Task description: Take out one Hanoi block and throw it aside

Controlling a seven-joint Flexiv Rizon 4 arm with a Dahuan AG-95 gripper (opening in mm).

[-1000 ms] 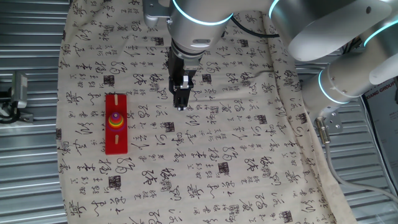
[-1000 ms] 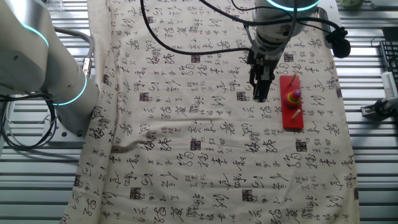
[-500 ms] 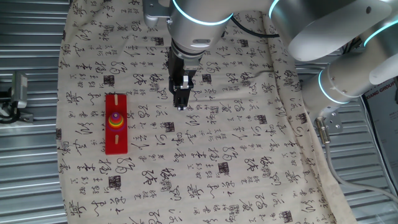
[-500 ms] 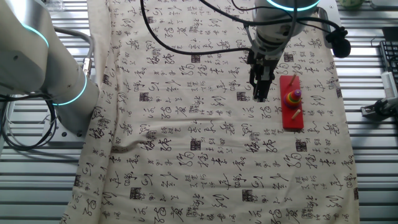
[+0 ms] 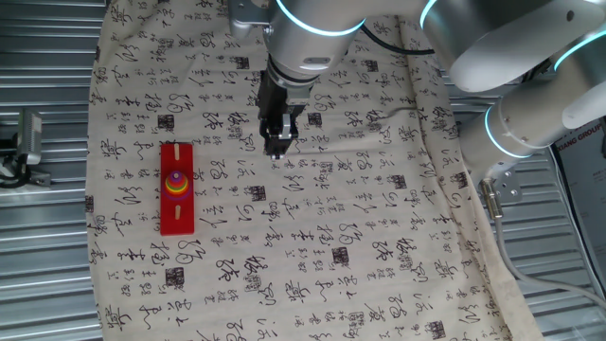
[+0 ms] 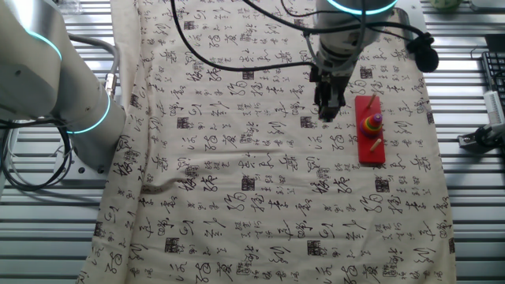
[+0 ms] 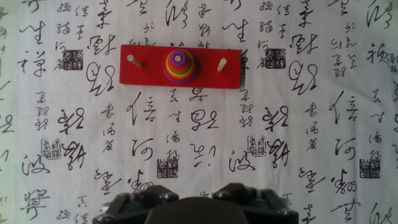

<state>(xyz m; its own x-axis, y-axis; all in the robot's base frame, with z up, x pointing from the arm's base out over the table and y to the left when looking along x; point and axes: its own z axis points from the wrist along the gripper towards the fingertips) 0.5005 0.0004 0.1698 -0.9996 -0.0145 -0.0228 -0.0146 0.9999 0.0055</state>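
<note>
My jaws: they hang over the cloth pointing down, and my fingertips read as one dark tip with no gap I can make out in either fixed view; they hold nothing, and they are not pressed together.
My gripper (image 5: 276,147): it sits above the middle stretch of the desk, nearer the far edge than the near edge in one fixed view, clear of the cloth.
My gripper from the other side (image 6: 327,114): it hangs just beside the red base, apart from it, level with the base's far end.
My hand view: both dark fingers of my gripper show along the bottom edge, with a gap between them.
Hanoi block (image 7: 178,60): the tiny purple ring sits at the very top of the stack on the middle peg, untouched and well apart from my jaws.
Hanoi block from the fixed views (image 5: 174,176) (image 6: 376,119): it crowns the stack near the desk's side edge.
Stack under it: coloured rings widen downward, with a yellow ring (image 7: 180,66) and a red-orange ring (image 7: 181,76) showing around it.
Red base (image 7: 149,74): a long flat board lying on the cloth, with three pegs in a row.
Outer pegs (image 7: 132,60) (image 7: 222,63): both bare wood, upright, one each side of the stack.
Cloth (image 5: 360,237): pale fabric printed with black calligraphy and small seal marks, covering the desk and draping over its edges.
</note>
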